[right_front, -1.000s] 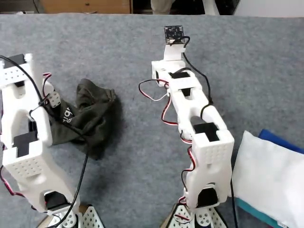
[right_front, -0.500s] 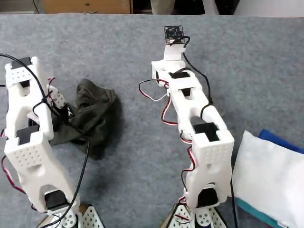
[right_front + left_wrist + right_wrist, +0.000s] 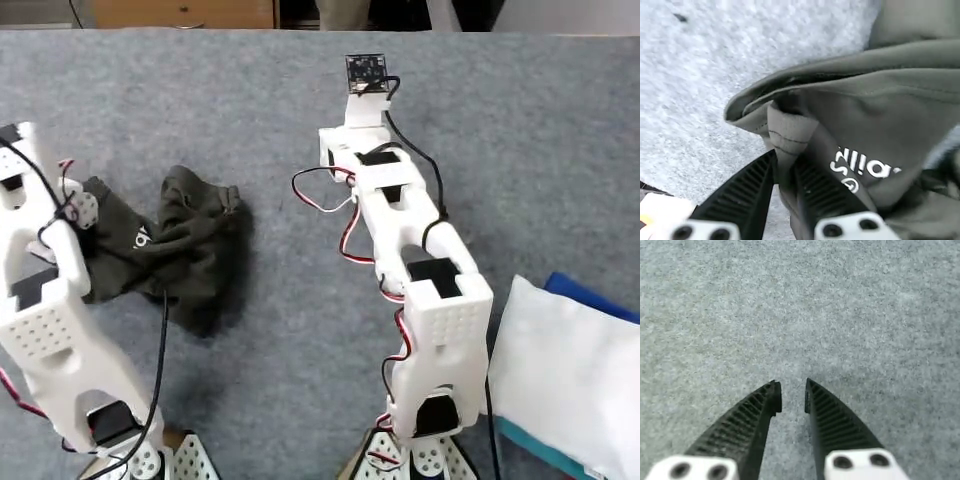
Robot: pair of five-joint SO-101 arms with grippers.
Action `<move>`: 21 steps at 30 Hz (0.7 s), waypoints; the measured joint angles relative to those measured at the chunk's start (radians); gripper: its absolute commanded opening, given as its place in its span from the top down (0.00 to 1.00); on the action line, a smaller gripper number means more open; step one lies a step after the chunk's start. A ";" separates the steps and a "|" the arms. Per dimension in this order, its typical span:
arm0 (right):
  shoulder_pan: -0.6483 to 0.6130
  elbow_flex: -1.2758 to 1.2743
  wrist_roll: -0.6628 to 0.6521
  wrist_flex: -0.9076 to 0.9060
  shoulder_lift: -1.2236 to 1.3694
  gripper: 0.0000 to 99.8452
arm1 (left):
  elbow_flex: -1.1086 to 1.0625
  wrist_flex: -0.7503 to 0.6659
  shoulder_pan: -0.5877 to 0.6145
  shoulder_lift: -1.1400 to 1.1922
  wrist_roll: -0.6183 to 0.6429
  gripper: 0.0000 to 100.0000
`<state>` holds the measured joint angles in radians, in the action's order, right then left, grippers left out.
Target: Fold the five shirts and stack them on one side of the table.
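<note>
A dark olive shirt (image 3: 190, 250) lies crumpled on the grey table at the left, one edge lying toward the left arm (image 3: 45, 300). My left gripper (image 3: 784, 161) is shut on a folded hem of the olive shirt (image 3: 880, 115), near its white print. The right arm (image 3: 410, 250) stretches toward the back of the table at the middle. Its gripper (image 3: 792, 390) hangs over bare grey surface, open by a narrow gap with nothing between the fingers. A folded white shirt (image 3: 565, 370) tops a stack at the front right.
A blue garment (image 3: 590, 295) and a teal edge (image 3: 530, 440) peek out under the white shirt. The grey table (image 3: 520, 150) stretches wide at the back and right. Wooden furniture (image 3: 180, 12) stands beyond the far edge.
The left arm has swung to the left and its gripper has shut on the olive shirt's hem. The right arm has kept still.
</note>
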<state>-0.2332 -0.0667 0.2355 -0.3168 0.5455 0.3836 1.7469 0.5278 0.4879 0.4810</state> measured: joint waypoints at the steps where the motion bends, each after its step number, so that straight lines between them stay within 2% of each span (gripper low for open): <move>1: 0.000 0.000 0.000 0.000 0.000 0.90 | 0.000 0.000 0.011 -0.035 -0.009 0.98; 8: -0.015 0.000 -0.005 0.000 0.000 0.90 | -0.049 0.000 0.141 -0.384 -0.224 0.98; 12: -0.066 0.000 -0.098 -0.035 0.000 0.90 | -0.118 0.000 0.265 -0.586 -0.359 0.98; 16: -0.132 0.055 -0.163 -0.184 0.000 0.89 | -0.224 0.000 0.399 -0.707 -0.486 0.98; 21: -0.255 0.258 -0.195 -0.531 0.002 0.84 | -0.381 0.000 0.566 -0.736 -0.674 0.98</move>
<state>-0.4879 0.1910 0.0407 -0.8477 0.5470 0.0031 1.7469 1.0940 -0.2486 -0.1926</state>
